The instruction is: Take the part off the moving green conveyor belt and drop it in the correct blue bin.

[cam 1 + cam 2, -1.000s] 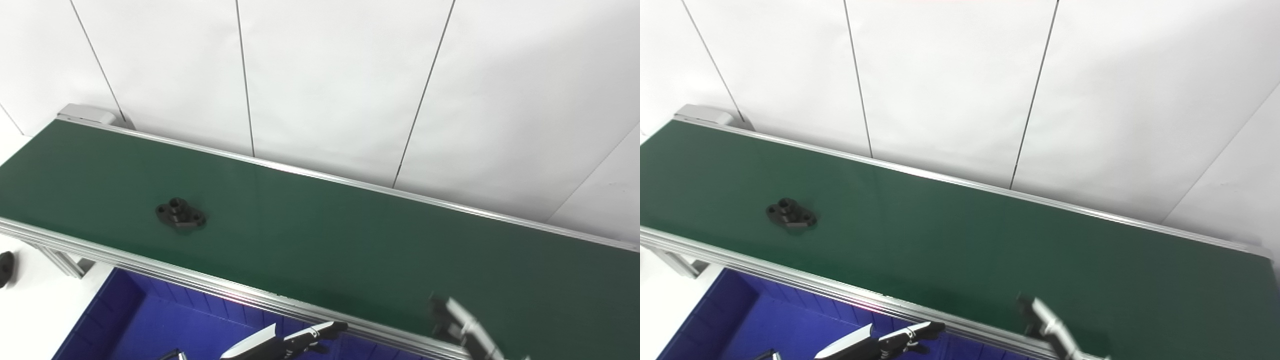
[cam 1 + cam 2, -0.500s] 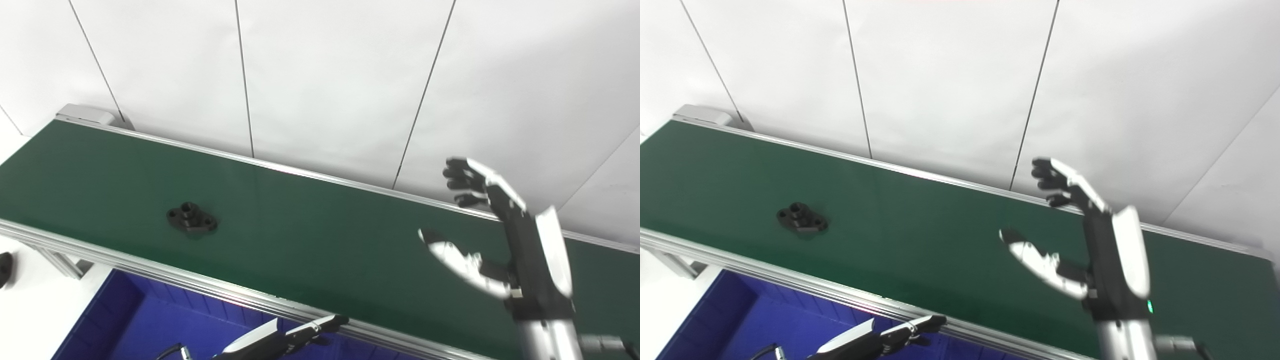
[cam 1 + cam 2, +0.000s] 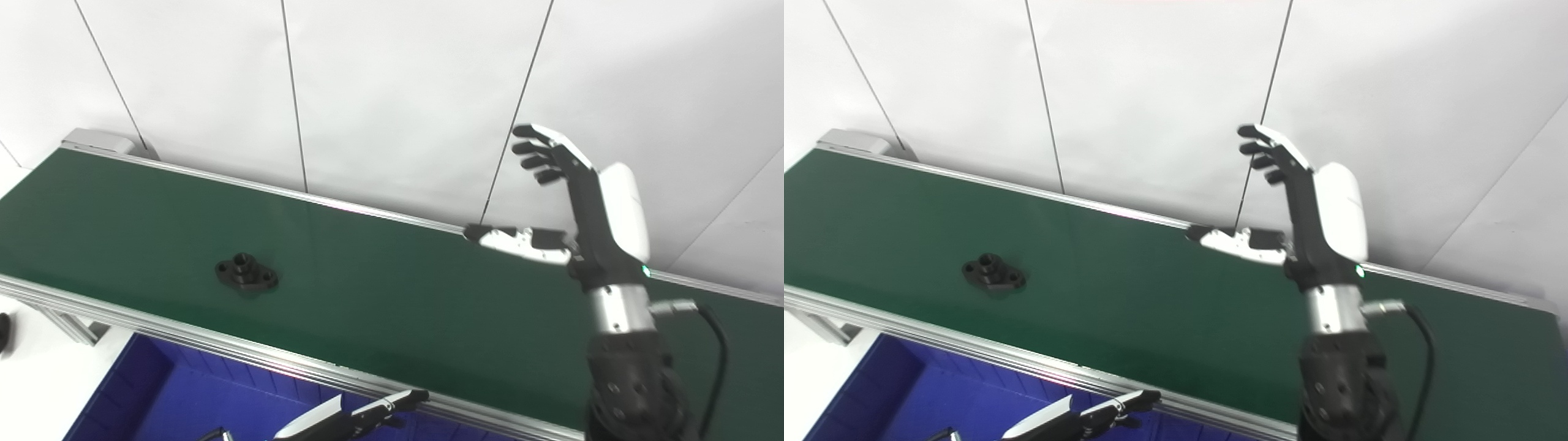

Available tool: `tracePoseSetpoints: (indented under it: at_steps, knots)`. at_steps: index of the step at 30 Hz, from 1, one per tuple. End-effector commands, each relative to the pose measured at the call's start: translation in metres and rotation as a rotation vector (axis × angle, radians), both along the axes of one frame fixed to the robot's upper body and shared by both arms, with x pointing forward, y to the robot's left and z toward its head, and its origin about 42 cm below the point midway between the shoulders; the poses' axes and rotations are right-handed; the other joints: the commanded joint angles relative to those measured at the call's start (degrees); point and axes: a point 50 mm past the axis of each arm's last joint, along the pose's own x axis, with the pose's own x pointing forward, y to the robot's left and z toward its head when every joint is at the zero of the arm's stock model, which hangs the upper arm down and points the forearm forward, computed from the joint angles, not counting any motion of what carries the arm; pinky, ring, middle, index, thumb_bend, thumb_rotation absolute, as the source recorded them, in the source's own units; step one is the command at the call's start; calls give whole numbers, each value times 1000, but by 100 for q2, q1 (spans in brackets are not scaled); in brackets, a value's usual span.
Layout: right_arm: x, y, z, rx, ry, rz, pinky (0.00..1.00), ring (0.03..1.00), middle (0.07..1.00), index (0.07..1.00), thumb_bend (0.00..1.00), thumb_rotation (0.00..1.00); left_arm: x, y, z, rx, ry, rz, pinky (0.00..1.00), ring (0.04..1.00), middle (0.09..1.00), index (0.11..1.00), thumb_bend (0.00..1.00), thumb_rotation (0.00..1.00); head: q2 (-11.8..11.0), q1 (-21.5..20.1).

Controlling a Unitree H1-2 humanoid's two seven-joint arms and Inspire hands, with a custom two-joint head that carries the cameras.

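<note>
Right hand (image 3: 588,208) raised high over the far side of the belt (image 3: 398,294), at about 2 o'clock in frame. Forearm comes up near vertical from the bottom edge at 5 o'clock, black wrist section with a cable looping off its right side, silver cuff above that. Palm faces left, white back shell faces right. Fingers (image 3: 539,153) extended up toward 11 o'clock, slightly curled at the tips and spread apart, thumb (image 3: 508,236) sticking out flat toward 9 o'clock. Wide open, holding nothing, not touching belt.

Part (image 3: 246,275), a black flanged piece with a raised centre boss, lies flat on the belt at about 8 o'clock in frame, nearer the belt's near rail than the far one. Well apart from the right hand, off at its 8 o'clock. Nothing touching it.

Left hand (image 3: 349,419) low at the bottom edge around 6 o'clock, only partly in view, below the near rail and over the bin (image 3: 184,398). Fingers stretched out fairly straight toward 2 o'clock, nothing seen in them; looks open, but most of the hand is cut off.

Bin is blue, sits under the near rail at 7 o'clock, ribbed inner wall showing.

White panelled wall (image 3: 398,92) behind the belt
</note>
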Motion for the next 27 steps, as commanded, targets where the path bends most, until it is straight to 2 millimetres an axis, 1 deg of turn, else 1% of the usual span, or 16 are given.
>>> tracePoseSetpoints:
  at_steps: [1,3,4,5,6,7,8,9,11,13,17,20,24,27]
  knots:
    - [5,16,20,32,-52,19,634,691,722,779,911,266,-2,-3,11,-22,-44,0,908,979,1000,978,417,346,5,15]
    - [11,25,23,40,-38,38,667,712,722,773,917,264,-3,-4,11,-23,-44,1,906,979,1000,979,421,363,17,28]
    - [13,29,24,42,-31,45,599,660,731,773,926,265,-4,-4,11,-23,-46,1,904,979,1000,981,421,368,20,31]
    - [14,31,24,43,-27,49,575,644,736,773,935,261,-4,-5,12,-24,-47,1,903,979,1000,983,422,377,25,37]
    - [16,35,24,37,-24,55,586,654,736,770,947,252,-5,-5,12,-24,-50,1,902,979,1000,983,422,382,28,44]
    - [18,39,24,26,-20,62,644,700,735,769,961,231,-6,-5,12,-24,-52,2,901,978,1000,983,421,388,29,48]
    - [20,43,23,16,-13,75,651,706,736,771,960,230,-7,-6,12,-26,-50,3,901,978,1000,983,420,388,39,53]
    - [22,47,21,6,-4,88,686,732,736,776,958,228,-7,-6,12,-30,-47,5,903,979,1000,983,423,390,39,53]
    - [27,55,16,-7,24,124,705,747,739,788,953,227,-8,-6,13,-35,-46,7,905,979,1000,981,423,387,45,64]
    - [31,61,11,-14,49,147,700,744,746,803,953,234,-10,-6,13,-33,-48,8,904,979,1000,981,421,394,54,78]
    - [43,82,-6,-66,99,179,681,737,754,814,944,268,-12,-7,13,-39,-43,13,906,980,1000,980,425,404,96,107]
    - [49,91,-17,-93,134,192,673,738,766,822,931,276,-14,-8,13,-45,-43,16,906,981,1000,981,424,403,114,111]
    - [53,103,-30,-128,172,214,668,742,767,818,917,285,-16,-9,13,-43,-43,19,904,978,1000,982,434,435,126,130]
    - [52,111,-41,-138,186,230,674,731,746,812,916,277,-18,-10,14,-47,-39,25,903,974,1000,978,429,430,147,150]
